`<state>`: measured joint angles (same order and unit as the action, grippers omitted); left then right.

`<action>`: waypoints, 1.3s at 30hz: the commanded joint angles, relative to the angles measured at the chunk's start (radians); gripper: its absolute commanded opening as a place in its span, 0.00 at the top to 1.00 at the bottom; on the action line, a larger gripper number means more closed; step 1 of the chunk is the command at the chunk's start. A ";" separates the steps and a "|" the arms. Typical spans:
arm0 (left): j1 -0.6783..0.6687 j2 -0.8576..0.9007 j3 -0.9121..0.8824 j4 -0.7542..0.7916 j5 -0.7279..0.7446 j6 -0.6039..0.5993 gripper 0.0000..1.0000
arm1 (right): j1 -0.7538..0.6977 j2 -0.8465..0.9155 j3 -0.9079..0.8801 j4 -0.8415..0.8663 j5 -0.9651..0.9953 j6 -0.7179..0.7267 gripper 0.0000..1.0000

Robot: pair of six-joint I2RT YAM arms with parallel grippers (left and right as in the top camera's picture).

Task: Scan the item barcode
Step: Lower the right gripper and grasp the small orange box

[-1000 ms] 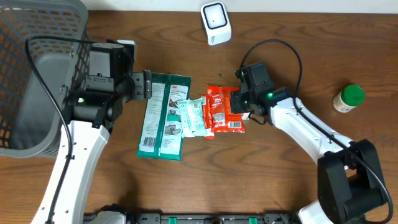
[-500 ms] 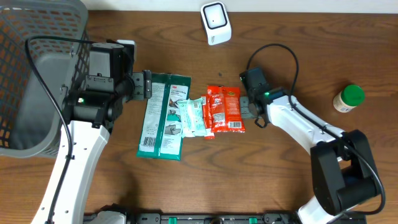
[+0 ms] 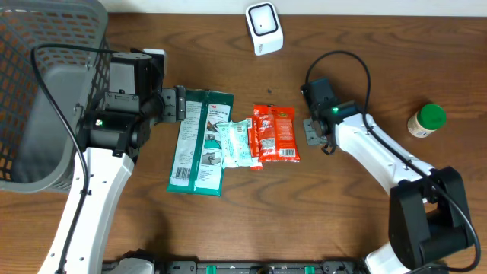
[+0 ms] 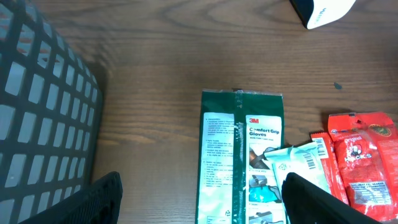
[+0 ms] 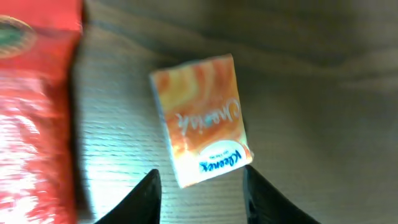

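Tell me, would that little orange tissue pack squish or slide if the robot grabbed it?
It would probably squish, since the orange Kleenex pack looks like a soft wrapped packet. It is likely light, being small and flat. Its wrapper might slide on the smooth wooden table.

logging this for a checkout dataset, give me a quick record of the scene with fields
scanner: white, at the far edge of the table
middle row: green pack, white packet, red packs
tissue pack: orange, flat on the table beside the red packs, under the right tool
right tool: open, holding nothing
left tool: open, empty, at the green pack's far end
bottle: green cap, far right
basket: grey, far left
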<state>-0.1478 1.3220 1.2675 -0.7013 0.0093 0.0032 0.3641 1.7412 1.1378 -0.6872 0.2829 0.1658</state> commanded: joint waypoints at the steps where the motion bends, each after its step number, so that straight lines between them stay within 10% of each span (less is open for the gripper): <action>1: 0.000 0.004 0.002 -0.002 -0.005 -0.005 0.17 | -0.009 -0.021 0.028 -0.005 -0.056 -0.011 0.61; 39: 0.000 0.004 0.002 -0.002 -0.005 -0.005 0.18 | 0.049 0.142 0.024 0.094 0.079 -0.052 0.71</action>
<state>-0.1478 1.3220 1.2675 -0.7013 0.0093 0.0032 0.4080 1.8671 1.1503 -0.5938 0.3279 0.1211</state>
